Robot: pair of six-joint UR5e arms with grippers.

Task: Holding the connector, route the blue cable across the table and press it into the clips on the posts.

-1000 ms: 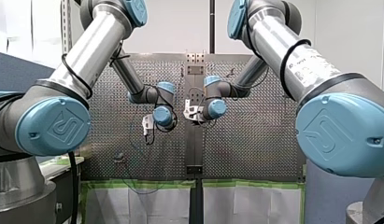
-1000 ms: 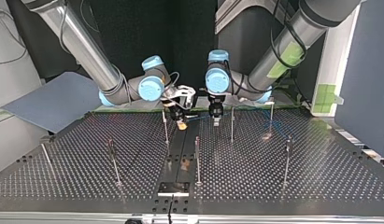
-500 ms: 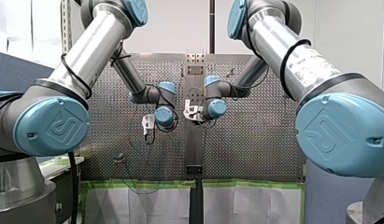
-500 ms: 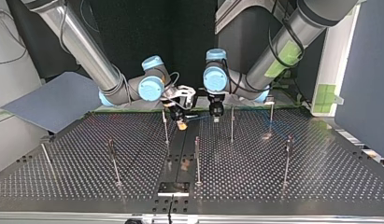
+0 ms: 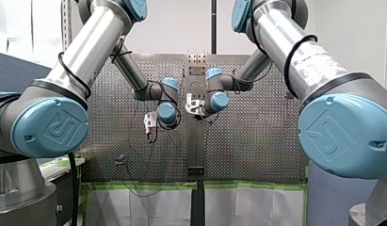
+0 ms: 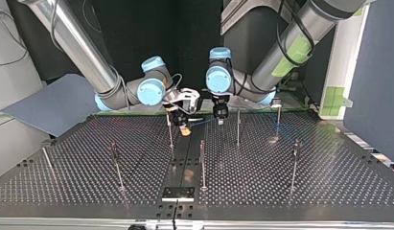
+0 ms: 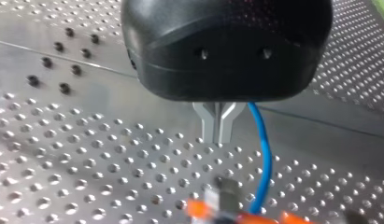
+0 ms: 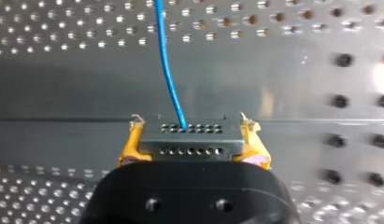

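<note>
My right gripper (image 8: 192,136) is shut on the grey connector (image 8: 189,148), with its yellow pads on both sides. The blue cable (image 8: 168,70) leaves the connector and runs ahead over the perforated table (image 8: 63,93). In the left wrist view my left gripper (image 7: 219,136) has its metal fingers shut together, and the blue cable (image 7: 263,158) passes close beside them down to the connector (image 7: 225,198). In the top view my right gripper (image 6: 185,128) and left gripper (image 6: 220,120) hang near the table's far middle, with the cable (image 6: 202,122) between them.
Several thin upright posts stand on the table, the nearest being one (image 6: 169,130) beside my right gripper, one (image 6: 238,127) beside my left gripper and one (image 6: 202,163) in front of both. A plain metal strip (image 6: 185,158) runs down the table's middle.
Both arms have shifted slightly upward, carrying the connector and cable with them.
</note>
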